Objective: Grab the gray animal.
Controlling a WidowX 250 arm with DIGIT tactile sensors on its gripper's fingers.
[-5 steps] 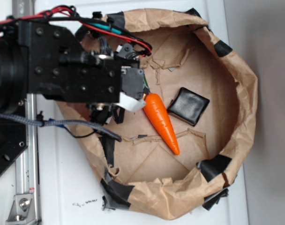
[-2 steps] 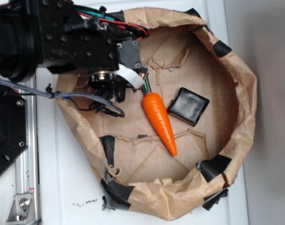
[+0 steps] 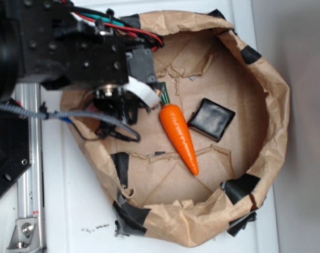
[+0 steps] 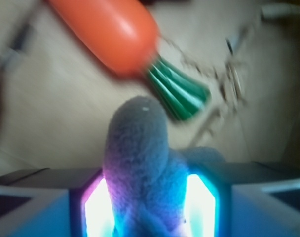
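Paper bowl [image 3: 265, 95] holds carrot [image 3: 179, 136], black pad [image 3: 212, 119].

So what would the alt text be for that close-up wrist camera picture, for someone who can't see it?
A fuzzy gray plush animal is pinched between the robot gripper's two glowing finger pads, filling the lower middle of a blurry frame. Above it lies a smooth orange toy carrot with a green top, on brown paper.

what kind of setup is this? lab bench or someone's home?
Likely a lab bench: a crumpled brown paper bin patched with black tape on a white table, toy props like the orange carrot, and the gripper clamping the gray animal.
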